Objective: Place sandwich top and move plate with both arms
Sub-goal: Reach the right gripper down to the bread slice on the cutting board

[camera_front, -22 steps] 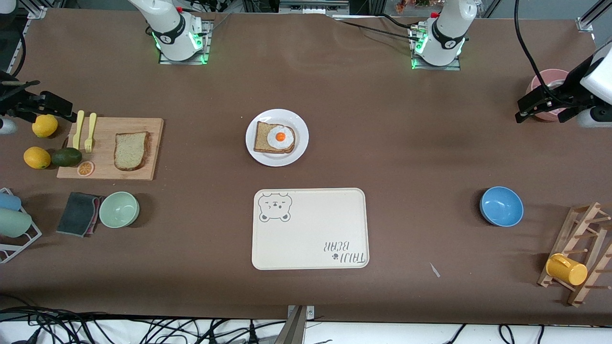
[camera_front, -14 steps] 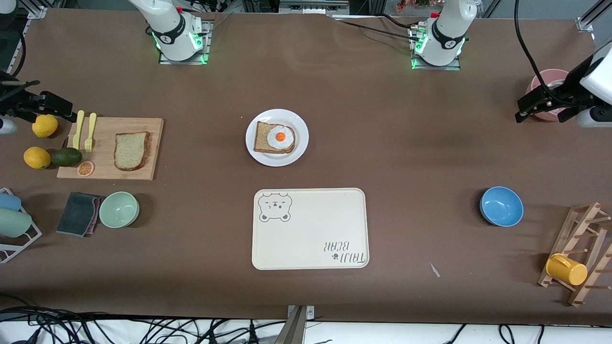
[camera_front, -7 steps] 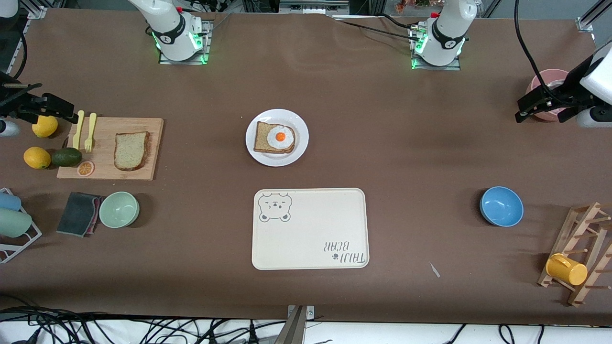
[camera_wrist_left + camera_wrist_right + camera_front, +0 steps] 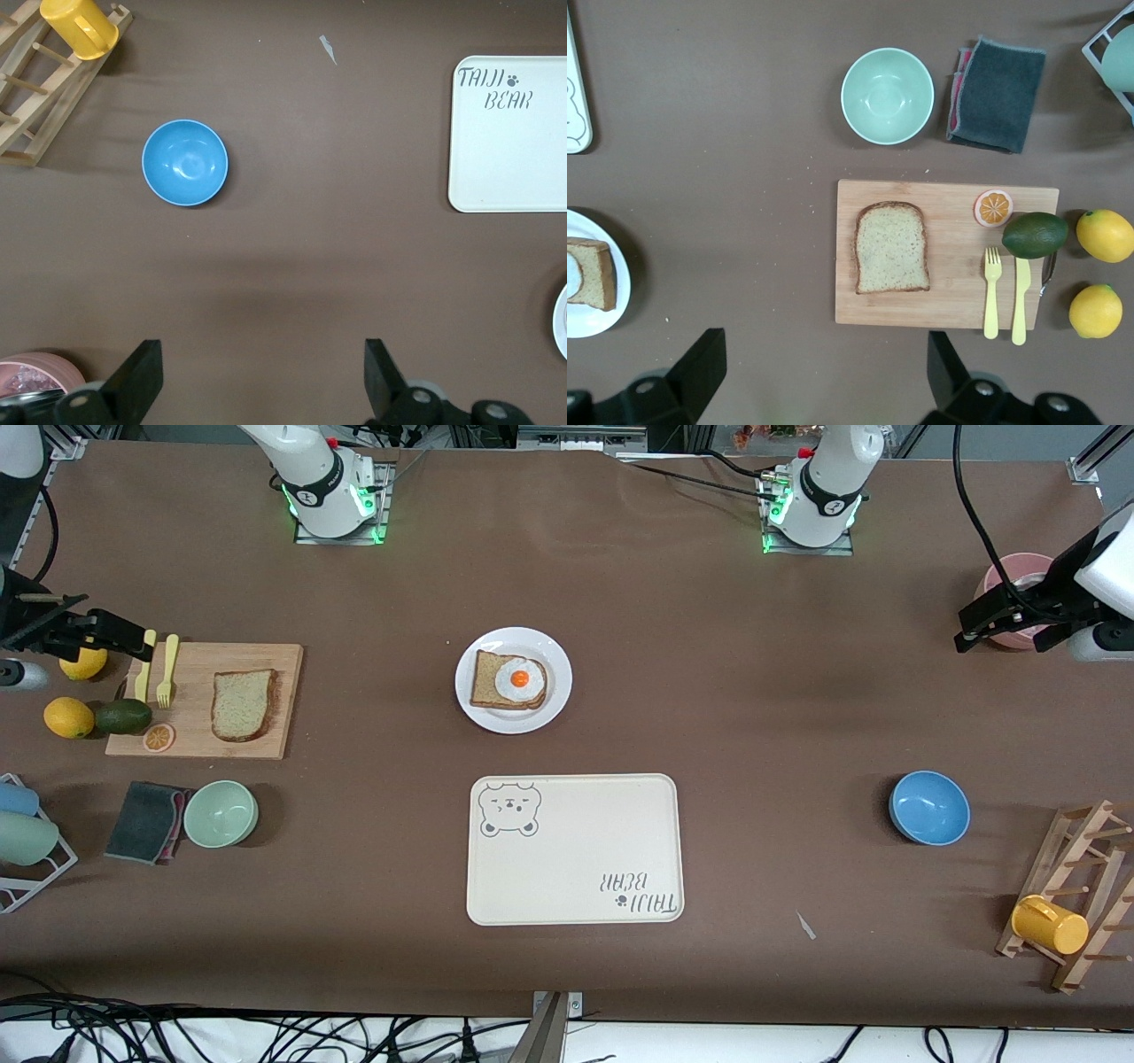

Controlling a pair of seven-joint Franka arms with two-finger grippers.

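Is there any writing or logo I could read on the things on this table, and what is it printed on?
"TAIJI BEAR", with a paw print: on the cream rectangular tray, which also has a bear face drawing; it reads upright in the left wrist view.
Round marks on the two white arm bases: too small to read.
No other readable text.

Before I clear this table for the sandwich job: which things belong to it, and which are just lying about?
Belong:
- sandwich top on the cutting board
- egg-topped slice on the plate

Lying about:
- bear tray
- blue bowl
- green bowl
- cloth
- avocado
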